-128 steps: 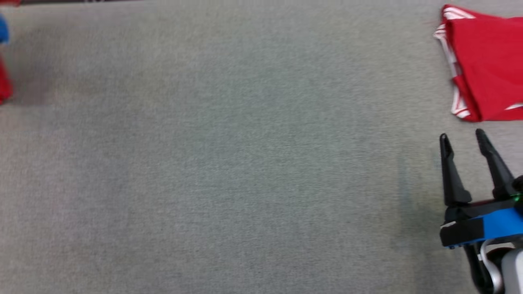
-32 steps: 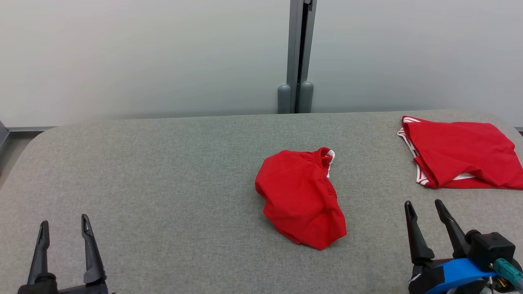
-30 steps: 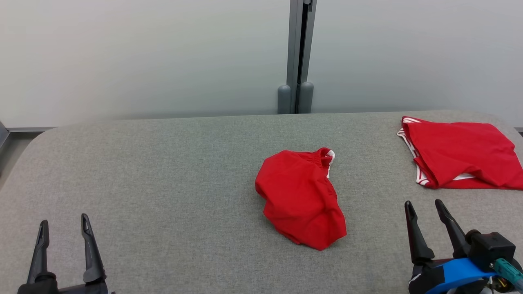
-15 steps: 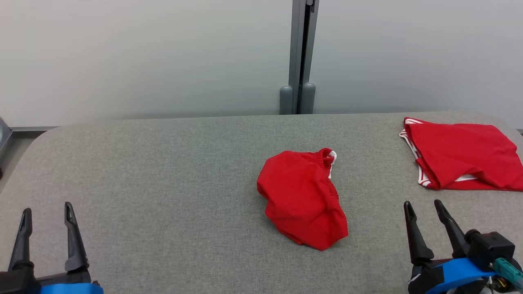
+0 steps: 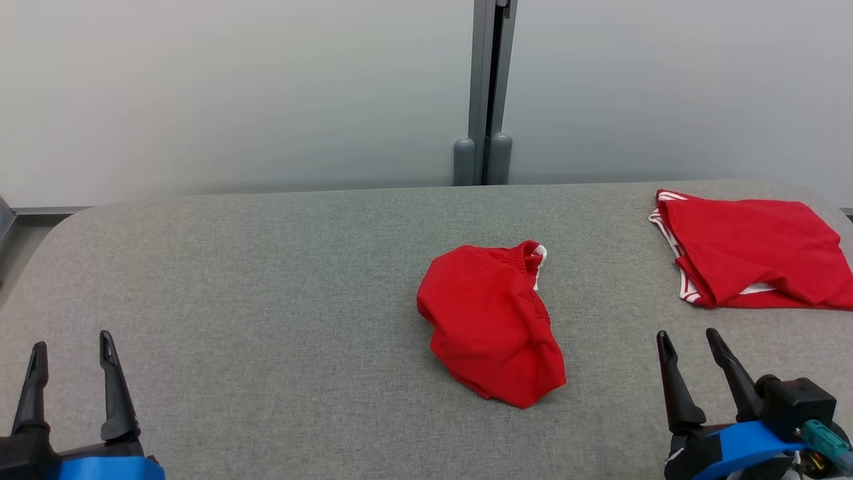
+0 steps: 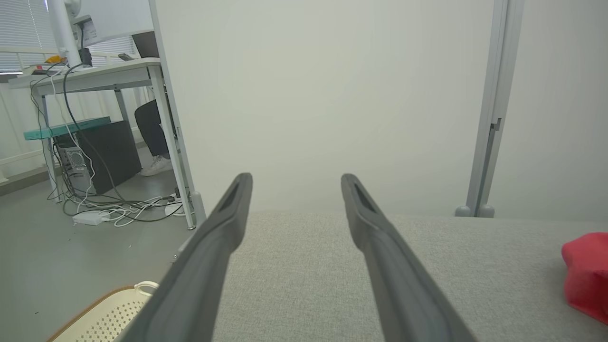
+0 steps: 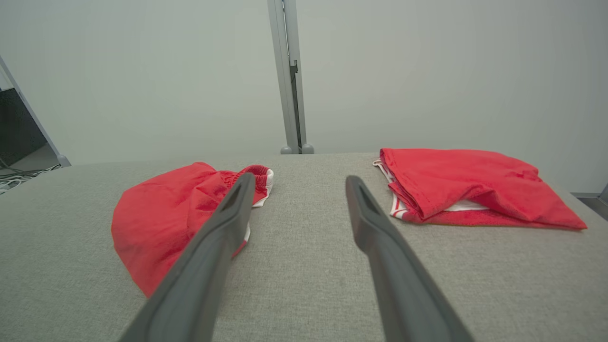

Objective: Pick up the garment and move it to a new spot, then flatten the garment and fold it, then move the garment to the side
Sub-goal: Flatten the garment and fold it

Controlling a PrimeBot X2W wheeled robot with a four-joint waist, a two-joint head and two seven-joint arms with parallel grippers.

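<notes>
The garment (image 5: 490, 323) is a crumpled red piece with a white-trimmed waistband, lying in a heap near the middle of the grey padded table (image 5: 266, 280). It also shows in the right wrist view (image 7: 161, 223) and at the right edge of the left wrist view (image 6: 586, 273). My left gripper (image 5: 72, 341) hovers open at the near left, far from the garment, with nothing between its fingers (image 6: 295, 178). My right gripper (image 5: 686, 333) stands open at the near right, a little right of the heap and apart from it (image 7: 299, 178).
A second red garment (image 5: 753, 250), folded flat, lies at the table's far right (image 7: 470, 185). A pale wall with a grey post (image 5: 483, 93) backs the table. Off the table's left edge are a cream perforated basket (image 6: 109, 318), a desk with cables, and a person's leg (image 6: 154, 142).
Since the oldest frame the camera has tilted up, bringing the wall into view. Over the last second my left gripper has shifted left; the right gripper and garments stay put.
</notes>
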